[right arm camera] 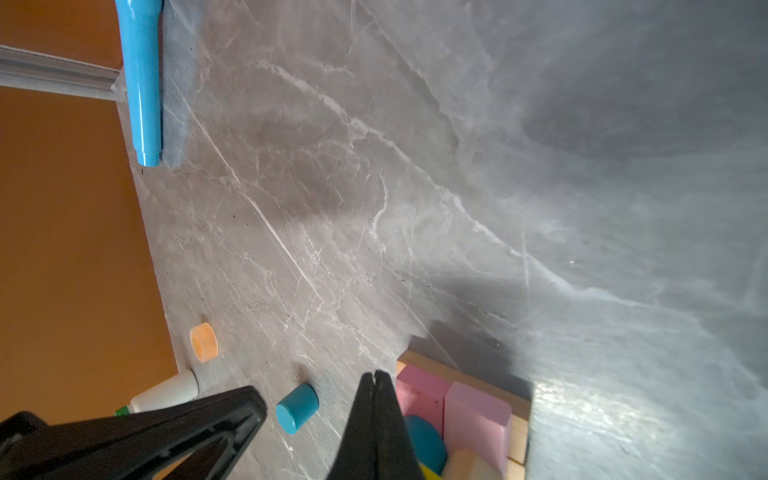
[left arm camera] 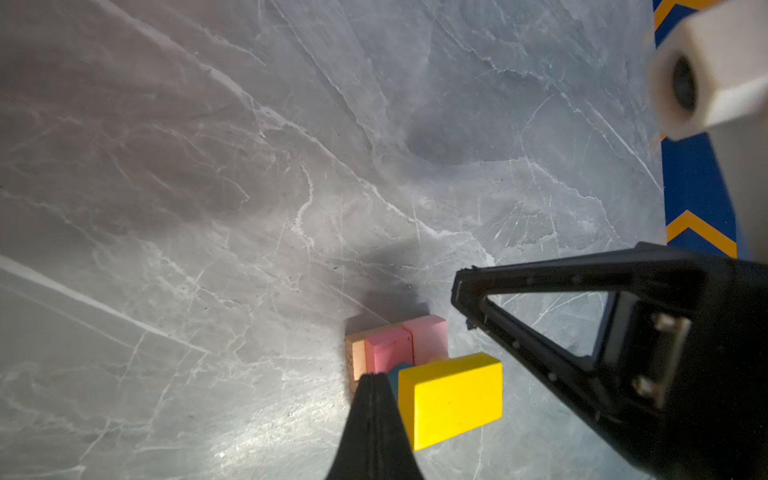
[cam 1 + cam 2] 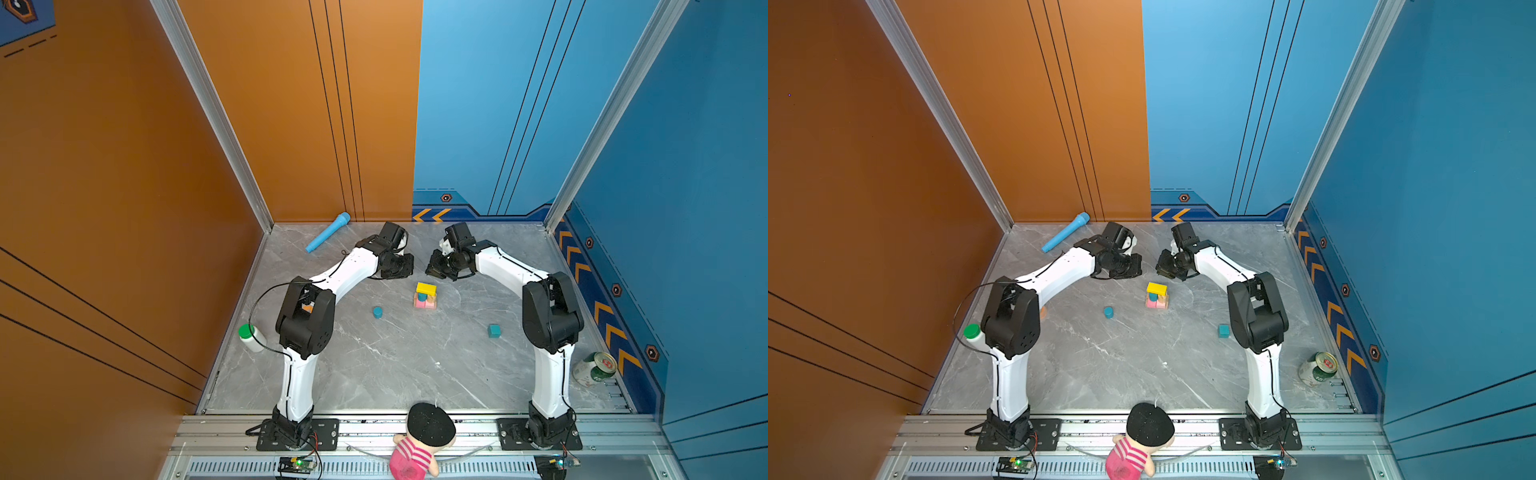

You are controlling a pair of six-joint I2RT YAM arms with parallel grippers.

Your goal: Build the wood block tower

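Open table (image 3: 395,365) around tower (image 3: 425,296); blue cylinder (image 3: 377,312) near.

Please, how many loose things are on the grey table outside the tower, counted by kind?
Loose wood blocks: 3 (blue cylinder, teal cube, orange cylinder)
Toy microphone: 1
White bottle: 1
Drink can: 1
Total: 6

We see tower (image 3: 425,296) mid-table: pink bars (image 3: 424,304) below, yellow bar (image 3: 426,288) atop. We note loose blue cylinder (image 3: 377,312), teal cube (image 3: 494,331) lying apart.
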